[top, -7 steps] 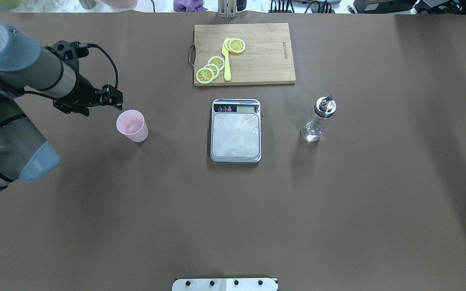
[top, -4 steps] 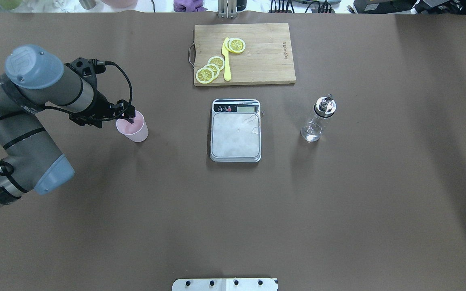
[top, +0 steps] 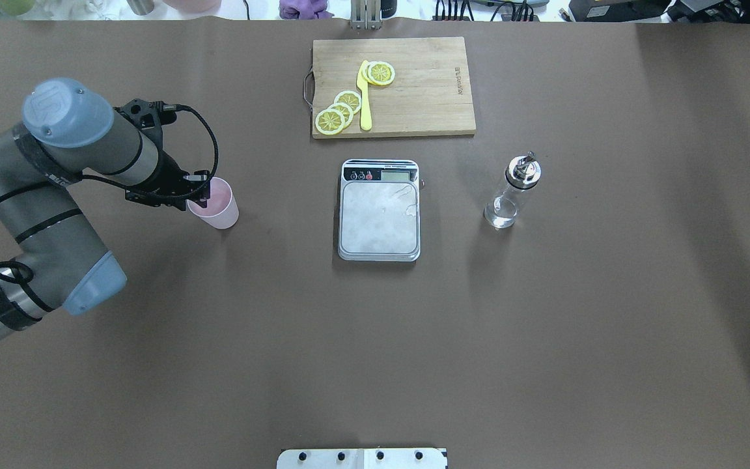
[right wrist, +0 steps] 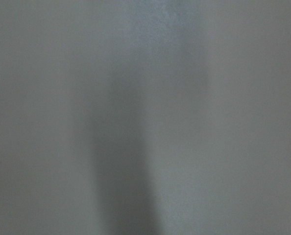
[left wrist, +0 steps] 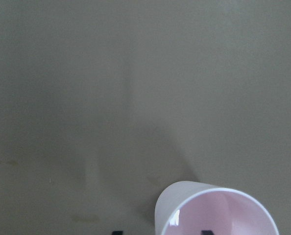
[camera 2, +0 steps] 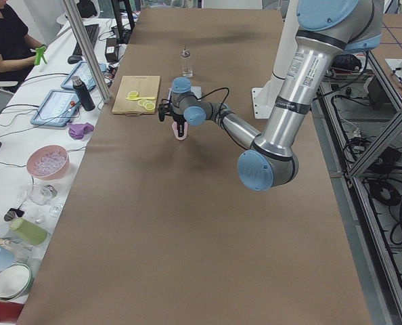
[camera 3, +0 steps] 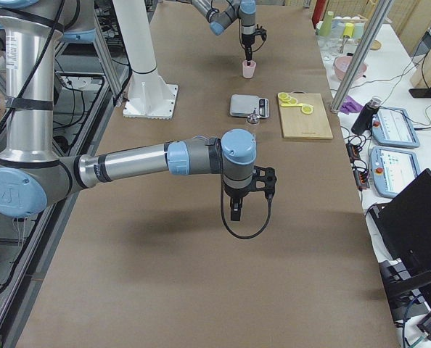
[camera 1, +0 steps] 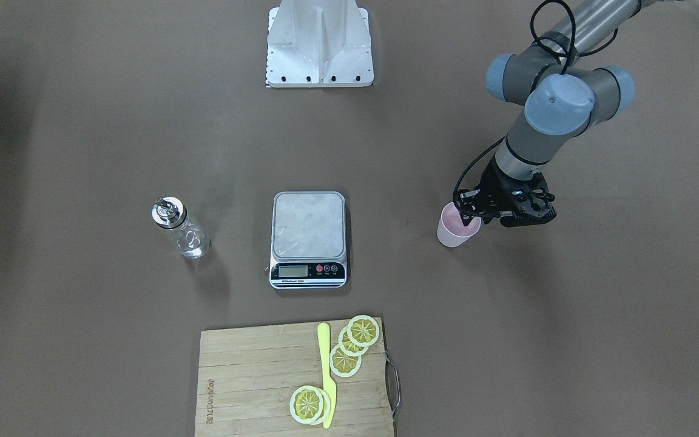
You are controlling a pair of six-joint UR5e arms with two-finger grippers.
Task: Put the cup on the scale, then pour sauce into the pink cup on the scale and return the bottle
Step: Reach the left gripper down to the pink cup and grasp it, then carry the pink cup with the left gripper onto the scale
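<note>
The pale pink cup (top: 217, 207) stands upright on the brown table, left of the scale (top: 379, 221); it also shows in the front view (camera 1: 457, 230). My left gripper (top: 201, 193) is at the cup's rim. In the left wrist view one fingertip (left wrist: 206, 232) is inside the cup (left wrist: 219, 210) and the other outside its wall, jaws apart. The clear glass bottle (top: 510, 194) with a silver spout stands right of the scale. My right gripper (camera 3: 234, 214) hangs over bare table, seen only in the exterior right view; I cannot tell whether it is open or shut.
A wooden cutting board (top: 427, 91) with lemon slices (top: 339, 111) and a yellow knife (top: 364, 98) lies behind the scale. The robot's white base (camera 1: 319, 42) is at the near edge.
My left arm has swung right and down to the cup; the gripper went from just left of the cup to straddling its rim. The cup, scale and bottle have not moved.
</note>
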